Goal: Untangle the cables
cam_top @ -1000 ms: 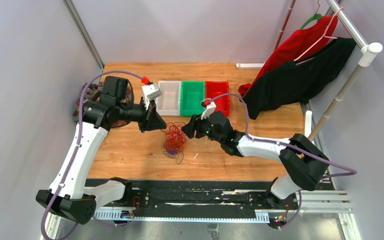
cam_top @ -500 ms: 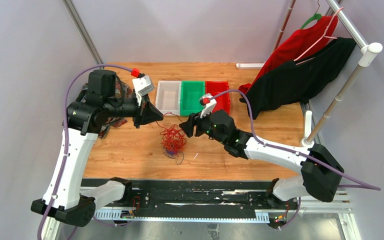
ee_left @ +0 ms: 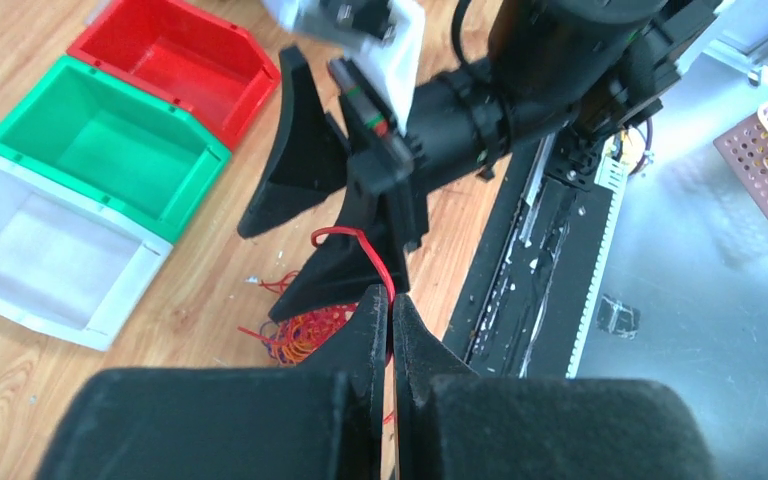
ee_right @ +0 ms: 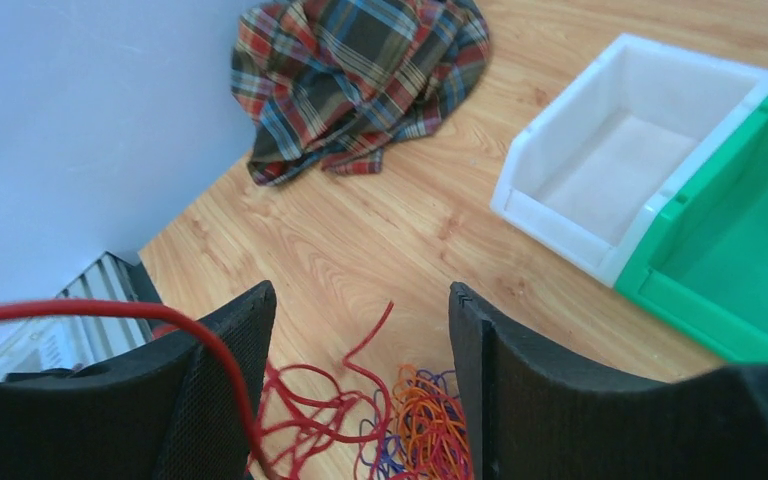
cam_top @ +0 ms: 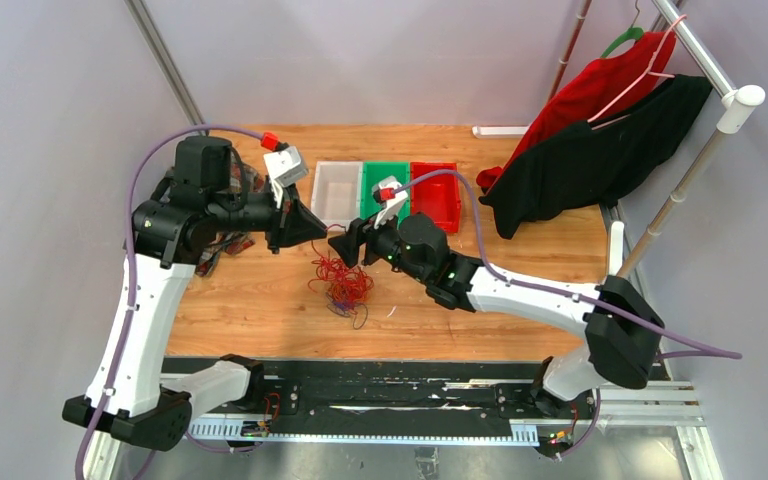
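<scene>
The cables (cam_top: 347, 285) lie as a small heap of red, orange and dark purple wires on the wooden table, seen between my right fingers as a cable tangle (ee_right: 430, 425). My left gripper (cam_top: 322, 230) hovers above and left of the heap, shut on one red cable (ee_left: 365, 240) that loops up from its tips (ee_left: 391, 298). My right gripper (cam_top: 345, 246) is close beside the left one, over the heap, open (ee_right: 358, 292) with nothing gripped. The same red strand (ee_right: 195, 340) drapes across its left finger (ee_right: 235, 370).
White bin (cam_top: 337, 195), green bin (cam_top: 381, 196) and red bin (cam_top: 438, 193) stand in a row behind the heap. A plaid cloth (ee_right: 360, 80) lies at the table's left edge. Red and black garments (cam_top: 590, 140) hang on a rack at the right.
My right gripper has moved left towards the left gripper and opened wider. The left arm lifted up with the red cable, drawing a strand out of the heap.
</scene>
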`<state>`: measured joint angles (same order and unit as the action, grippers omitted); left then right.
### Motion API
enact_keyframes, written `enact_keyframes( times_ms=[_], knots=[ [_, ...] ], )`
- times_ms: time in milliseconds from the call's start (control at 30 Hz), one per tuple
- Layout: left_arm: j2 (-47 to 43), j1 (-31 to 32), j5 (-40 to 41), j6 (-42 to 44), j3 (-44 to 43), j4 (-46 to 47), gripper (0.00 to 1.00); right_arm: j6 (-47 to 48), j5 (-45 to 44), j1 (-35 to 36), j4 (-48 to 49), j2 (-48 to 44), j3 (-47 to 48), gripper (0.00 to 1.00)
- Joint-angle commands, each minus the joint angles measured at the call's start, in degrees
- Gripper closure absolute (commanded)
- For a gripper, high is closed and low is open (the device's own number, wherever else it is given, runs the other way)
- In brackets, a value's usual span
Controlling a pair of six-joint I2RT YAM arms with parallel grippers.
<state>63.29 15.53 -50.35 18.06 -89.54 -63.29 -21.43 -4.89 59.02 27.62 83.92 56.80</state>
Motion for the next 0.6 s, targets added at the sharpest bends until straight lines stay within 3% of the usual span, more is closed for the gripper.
enact_keyframes(
  times_ms=[0, 267, 567],
  knots=[
    [0.53, 0.37, -0.49, -1.67, -5.03, 0.01, 1.00, -2.23, -3.77, 0.83, 1.99, 2.87, -0.80, 0.36],
    [4.15, 0.36, 1.86, -4.22, -21.22, 0.01, 1.00, -5.34, -6.07, -2.51, 2.26, 5.43, -8.71, 0.37],
    [6.84, 0.37, 13.68, 0.26, -33.96, 0.20, 1.00, -0.37, -10.65, -3.92, 0.51, 2.09, -18.63, 0.37]
  ],
)
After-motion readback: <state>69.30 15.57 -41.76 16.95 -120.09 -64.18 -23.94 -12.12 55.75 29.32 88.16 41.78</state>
